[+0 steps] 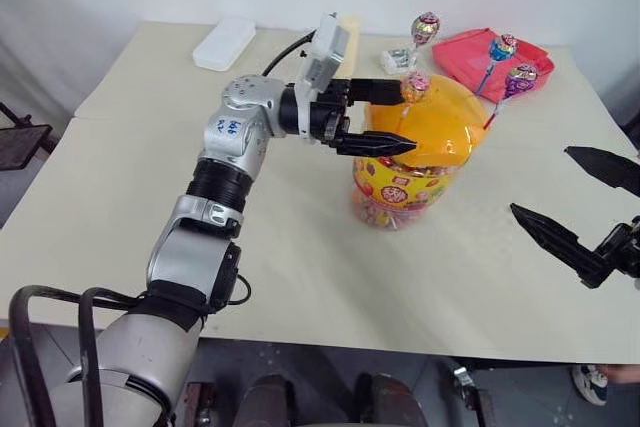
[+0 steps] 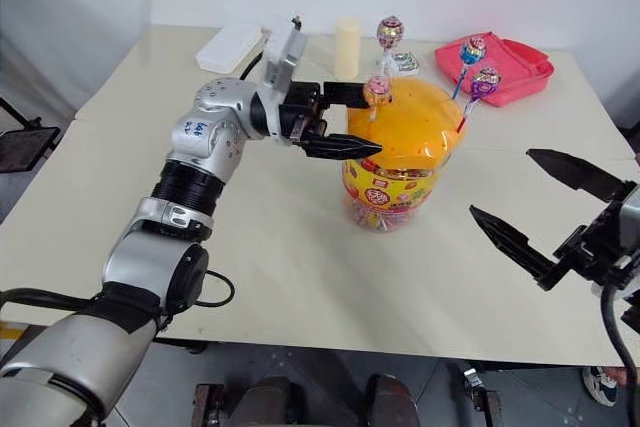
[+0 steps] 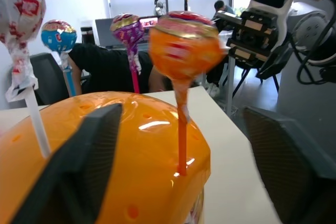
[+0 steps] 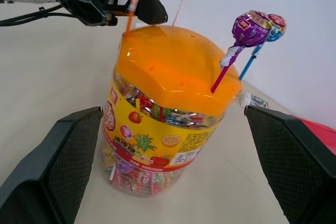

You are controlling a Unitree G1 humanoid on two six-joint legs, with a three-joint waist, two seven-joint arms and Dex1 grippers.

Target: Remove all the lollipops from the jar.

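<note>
The jar (image 1: 405, 182) stands mid-table, a clear tub with a domed orange lid (image 4: 173, 66). Several lollipops stick up from holes in the lid: an orange one (image 3: 184, 45), a pinkish one (image 1: 425, 27), a blue one (image 1: 502, 47) and a purple one (image 4: 251, 27). My left gripper (image 1: 408, 117) reaches in level over the lid. It is open, with the orange lollipop's stick (image 3: 181, 129) between its fingers (image 3: 79, 166) and apart from both. My right gripper (image 2: 501, 183) hangs open to the right of the jar, clear of it.
A red tray (image 1: 465, 52) lies behind the jar at the back right. A white box (image 1: 225, 44) lies at the back left, and a cream cylinder (image 2: 346, 47) and a small wrapped item (image 2: 405, 62) stand behind the jar. Bare tabletop lies in front.
</note>
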